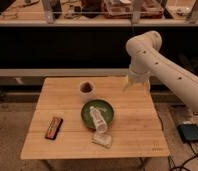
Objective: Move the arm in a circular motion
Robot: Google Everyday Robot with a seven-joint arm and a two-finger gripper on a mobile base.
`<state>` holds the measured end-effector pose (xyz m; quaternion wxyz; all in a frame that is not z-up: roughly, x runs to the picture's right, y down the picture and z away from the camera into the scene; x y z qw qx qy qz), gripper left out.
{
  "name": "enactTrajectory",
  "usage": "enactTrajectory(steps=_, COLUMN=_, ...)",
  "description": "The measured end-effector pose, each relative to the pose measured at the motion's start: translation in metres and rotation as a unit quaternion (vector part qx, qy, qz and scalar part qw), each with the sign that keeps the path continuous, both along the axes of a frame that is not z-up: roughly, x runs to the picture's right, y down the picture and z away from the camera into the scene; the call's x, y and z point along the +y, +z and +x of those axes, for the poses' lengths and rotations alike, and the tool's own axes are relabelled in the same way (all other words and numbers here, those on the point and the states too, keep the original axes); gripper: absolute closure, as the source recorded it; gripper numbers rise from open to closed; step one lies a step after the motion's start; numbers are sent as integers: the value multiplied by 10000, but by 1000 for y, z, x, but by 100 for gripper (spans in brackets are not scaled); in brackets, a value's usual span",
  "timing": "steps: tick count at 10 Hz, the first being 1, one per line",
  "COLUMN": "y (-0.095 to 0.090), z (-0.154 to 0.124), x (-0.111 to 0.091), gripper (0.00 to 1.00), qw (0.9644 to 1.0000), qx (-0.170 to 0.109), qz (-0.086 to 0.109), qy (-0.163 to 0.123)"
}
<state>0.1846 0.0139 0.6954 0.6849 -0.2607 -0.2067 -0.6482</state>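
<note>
Best swept smoothly, cream-white jointed robot arm [157, 60] high, small pale gripper [127, 84] near wooden tabletop [134, 125] far right corner, apparently empty, finger opening unclear.

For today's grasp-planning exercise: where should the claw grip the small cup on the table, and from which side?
Grip the cup across its rim from above: it stands upright and apart from the green bowl. The claw hangs at the table's far right edge.

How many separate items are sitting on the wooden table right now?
5: a cup near the back, a green plate mid-table, a plastic bottle lying across it, a snack bar front-left, a clear plastic wrapper in front of the plate. The gripper hangs above the back-right edge.
</note>
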Motion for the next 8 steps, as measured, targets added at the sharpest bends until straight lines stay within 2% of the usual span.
enactTrajectory(steps=1, y=-16, z=-31, x=20, gripper=30, qw=9993, qx=-313, qz=-191, qy=-16)
enactTrajectory(steps=2, y=-23, z=-74, x=37, gripper=30, qw=9961, qx=-804, qz=-363, qy=-80)
enactTrajectory(steps=3, y=-25, z=-111, x=45, gripper=30, qw=9915, qx=-1218, qz=-436, qy=-149)
enactTrajectory(steps=4, y=-25, z=-153, x=49, gripper=30, qw=9838, qx=-1710, qz=-460, qy=-272)
enactTrajectory(steps=5, y=-19, z=-208, x=47, gripper=30, qw=9698, qx=-2362, qz=-402, qy=-452)
enactTrajectory(steps=6, y=-7, z=-249, x=39, gripper=30, qw=9575, qx=-2807, qz=-270, qy=-602)
enactTrajectory(steps=7, y=6, z=-273, x=30, gripper=30, qw=9498, qx=-3047, qz=-141, qy=-701)
enactTrajectory(steps=8, y=37, z=-297, x=5, gripper=30, qw=9413, qx=-3260, qz=158, qy=-865)
